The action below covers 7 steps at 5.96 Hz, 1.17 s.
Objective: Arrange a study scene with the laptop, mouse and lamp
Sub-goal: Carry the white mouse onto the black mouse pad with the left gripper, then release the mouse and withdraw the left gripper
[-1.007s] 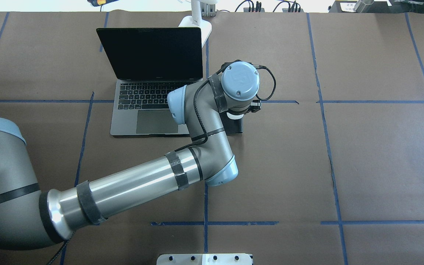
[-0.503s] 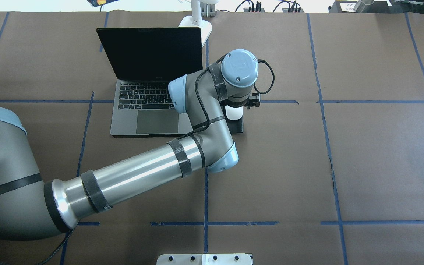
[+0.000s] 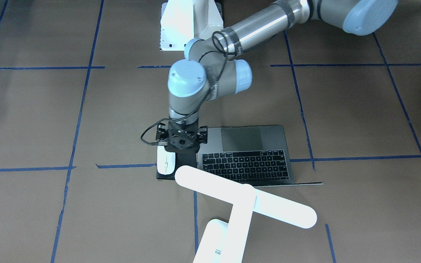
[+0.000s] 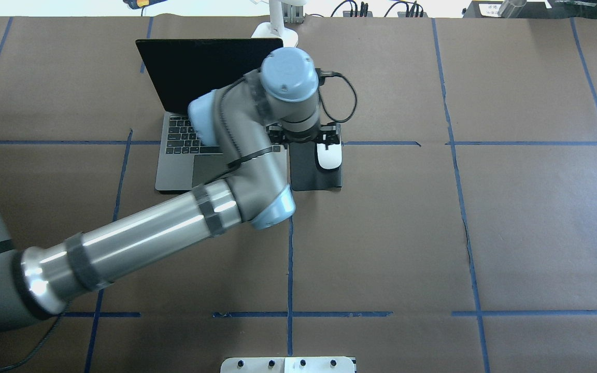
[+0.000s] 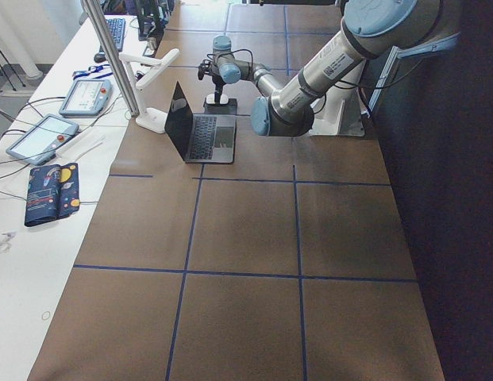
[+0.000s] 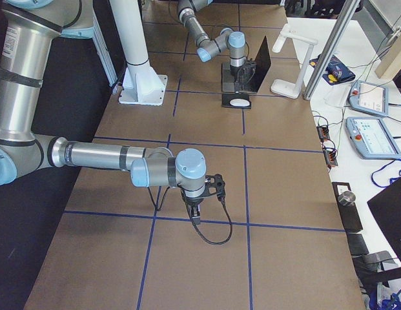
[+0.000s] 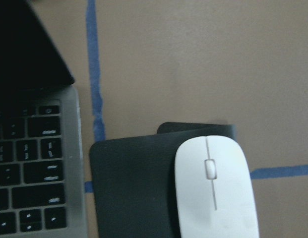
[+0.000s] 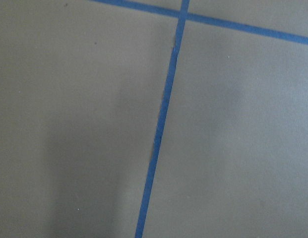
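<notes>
The grey laptop [image 4: 195,77] stands open on the brown table, and also shows in the front view [image 3: 247,153]. The white mouse [image 4: 328,155] lies free on a black mouse pad [image 4: 311,176] right of the laptop; the left wrist view shows it from above [image 7: 215,188]. My left gripper [image 3: 181,146] hangs open above the pad's laptop side, clear of the mouse [image 3: 166,163]. The white T-shaped lamp [image 3: 245,201] stands behind the laptop. My right gripper [image 6: 197,216] points down over bare table far from these; I cannot tell its state.
A white bolt-holed pedestal block [image 3: 188,25] stands at the robot's side of the table. Blue tape lines [image 4: 289,269] cross the brown cover. A side bench holds teach pendants [image 6: 368,97] beyond the lamp.
My left wrist has moved left and toward the laptop screen, off the mouse. The mouse, partly covered before, now lies less covered on the pad.
</notes>
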Motion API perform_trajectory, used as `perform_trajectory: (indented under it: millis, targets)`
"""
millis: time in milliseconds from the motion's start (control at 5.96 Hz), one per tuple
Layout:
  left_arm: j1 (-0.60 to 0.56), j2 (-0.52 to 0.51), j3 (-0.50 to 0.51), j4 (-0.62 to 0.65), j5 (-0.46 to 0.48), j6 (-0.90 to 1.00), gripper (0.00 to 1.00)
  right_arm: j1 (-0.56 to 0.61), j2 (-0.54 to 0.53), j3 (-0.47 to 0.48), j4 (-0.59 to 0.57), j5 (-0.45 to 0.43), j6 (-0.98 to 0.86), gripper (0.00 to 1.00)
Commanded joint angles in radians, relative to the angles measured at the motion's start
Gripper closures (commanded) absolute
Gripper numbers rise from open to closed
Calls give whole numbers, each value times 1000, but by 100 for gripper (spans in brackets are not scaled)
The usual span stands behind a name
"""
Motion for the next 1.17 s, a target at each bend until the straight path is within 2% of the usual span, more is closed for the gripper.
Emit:
perform_trajectory:
  millis: [0,168,336,503,671,839,1007]
  targets:
    - [-9,275,-451,206,-27,103,0,0,9,-6,-1,-2,1,0]
    - [-24,407,-628,282,-25,210,0,0,9,-12,-1,-2,1,0]
    - [-81,556,-751,307,-27,350,0,0,9,-21,0,-2,1,0]
    - [-187,715,-810,306,-36,553,0,0,10,-27,0,-1,27,0]
    - [-333,820,-800,304,-147,713,0,0,10,-23,4,7,97,0]
    - [-516,903,-769,309,-248,988,0,0,27,-21,2,12,100,0]
    - [-649,961,-723,315,-312,1102,0,0,38,-9,-3,30,99,0]
